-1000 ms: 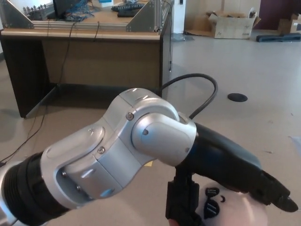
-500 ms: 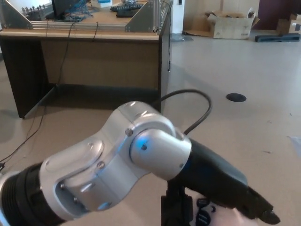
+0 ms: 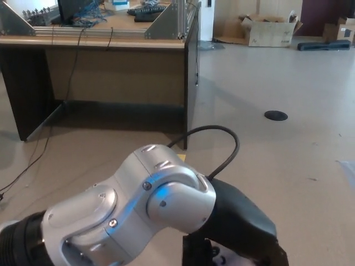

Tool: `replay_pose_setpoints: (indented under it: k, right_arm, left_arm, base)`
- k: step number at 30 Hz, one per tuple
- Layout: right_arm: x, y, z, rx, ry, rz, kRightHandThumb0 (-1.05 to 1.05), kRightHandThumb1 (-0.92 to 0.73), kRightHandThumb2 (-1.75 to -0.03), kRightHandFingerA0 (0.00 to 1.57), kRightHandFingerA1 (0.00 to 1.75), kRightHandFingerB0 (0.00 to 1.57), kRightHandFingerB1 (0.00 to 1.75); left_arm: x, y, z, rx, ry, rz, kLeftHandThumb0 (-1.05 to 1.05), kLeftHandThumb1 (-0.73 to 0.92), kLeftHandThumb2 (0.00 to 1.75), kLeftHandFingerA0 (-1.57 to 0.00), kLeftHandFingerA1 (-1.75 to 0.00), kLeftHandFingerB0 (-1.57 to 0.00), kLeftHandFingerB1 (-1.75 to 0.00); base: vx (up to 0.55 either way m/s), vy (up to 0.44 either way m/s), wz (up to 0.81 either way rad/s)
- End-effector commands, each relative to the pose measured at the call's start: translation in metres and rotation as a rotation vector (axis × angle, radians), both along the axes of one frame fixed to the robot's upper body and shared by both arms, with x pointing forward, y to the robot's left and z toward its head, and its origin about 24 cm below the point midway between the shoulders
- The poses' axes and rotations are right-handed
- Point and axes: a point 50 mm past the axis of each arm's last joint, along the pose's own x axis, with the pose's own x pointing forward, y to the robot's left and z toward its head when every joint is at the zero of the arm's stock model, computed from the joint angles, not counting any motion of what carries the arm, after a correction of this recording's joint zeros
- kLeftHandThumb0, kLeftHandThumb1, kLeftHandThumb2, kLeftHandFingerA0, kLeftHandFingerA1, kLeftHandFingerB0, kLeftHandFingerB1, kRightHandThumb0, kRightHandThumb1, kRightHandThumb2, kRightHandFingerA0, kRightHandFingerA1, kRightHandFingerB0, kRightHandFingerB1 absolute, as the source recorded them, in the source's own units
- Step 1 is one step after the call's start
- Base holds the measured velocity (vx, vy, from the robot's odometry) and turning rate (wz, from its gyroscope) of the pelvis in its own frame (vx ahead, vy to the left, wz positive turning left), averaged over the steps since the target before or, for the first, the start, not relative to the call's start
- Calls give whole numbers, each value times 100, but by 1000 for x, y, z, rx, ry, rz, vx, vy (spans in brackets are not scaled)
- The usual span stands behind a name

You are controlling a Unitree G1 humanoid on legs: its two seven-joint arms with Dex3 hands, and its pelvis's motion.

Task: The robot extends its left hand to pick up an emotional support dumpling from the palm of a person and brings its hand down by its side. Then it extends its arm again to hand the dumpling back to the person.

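My left arm fills the lower part of the head view, with its silver wrist housing (image 3: 138, 216) in front and the black left hand (image 3: 244, 230) running off the bottom edge. Only a pale sliver of the dumpling (image 3: 219, 257) shows under the hand at the bottom edge, between the thumb and the palm. The hand hangs over bare floor, shut on the dumpling. No person and no right hand appear in this view.
A wooden desk (image 3: 111, 41) with an aluminium frame and cables on top stands at the back left, and wires hang down its front. A round black floor cover (image 3: 275, 115) lies to the right. An open cardboard box (image 3: 269, 30) sits at the far wall.
The left arm and hand have dropped lower with the dumpling, which has almost left the picture at the bottom. The view has shifted slightly.
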Motion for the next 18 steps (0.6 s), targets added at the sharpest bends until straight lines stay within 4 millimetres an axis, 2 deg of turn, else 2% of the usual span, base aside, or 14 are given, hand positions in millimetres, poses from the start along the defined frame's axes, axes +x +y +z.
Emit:
replay_pose_setpoints:
  k: [1, 5, 6, 11, 12, 15, 16, 17, 18]
  right_arm:
    - [2, -5, 4, 23, -6, -23, -48, -52, -81, 65, 60, 49, 52]
    - [2, -5, 4, 26, -7, -22, -48, -52, -81, 65, 60, 49, 52]
    - [2, -5, 5, 29, -11, -17, -36, -62, -58, 77, 54, 55, 43]
    - [2, -4, 5, 38, -16, -10, -37, -62, -58, 79, 55, 55, 43]
    - [2, -4, 5, 16, -7, -12, -37, -71, -61, 87, 59, 65, 46]
    - [1, -3, 3, -13, 2, -16, -39, -67, -63, 90, 61, 65, 48]
    - [1, -2, 3, -9, 0, -18, -36, -69, -59, 79, 55, 61, 45]
    - [0, -2, 2, -2, -2, -21, -32, -67, -59, 72, 50, 50, 40]
    - [0, -2, 1, -1, -2, -23, -32, -67, -59, 72, 50, 50, 40]
  left_arm:
    - [6, 7, -7, -23, -121, 12, -30, 69, 60, -77, -108, -68, -43]
    - [7, 8, -8, -43, -126, 4, -30, 69, 60, -77, -108, -68, -43]
    - [7, 9, -8, -77, -134, -14, -30, 64, 60, -83, -109, -73, -46]
    - [7, 12, -8, -153, -153, -51, -29, 64, 60, -83, -114, -74, -46]
    - [7, 14, -5, -296, -133, -54, -24, 72, 63, -86, -136, -80, -48]
    - [7, 18, -2, -444, -150, -64, -26, 73, 63, -90, -135, -77, -46]
    - [8, 20, 0, -526, -170, -67, -25, 73, 66, -82, -151, -82, -56]
    - [10, 26, 3, -677, -196, -59, -18, 73, 66, -74, -166, -65, -136]
    - [10, 29, 5, -741, -203, -50, -18, 73, 66, -74, -166, -65, -136]
  base:
    - [0, 0, 0]
    - [0, 0, 0]
    - [0, 0, 0]
    - [0, 0, 0]
    - [0, 0, 0]
    - [0, 0, 0]
    - [0, 0, 0]
    - [0, 0, 0]
    - [0, 0, 0]
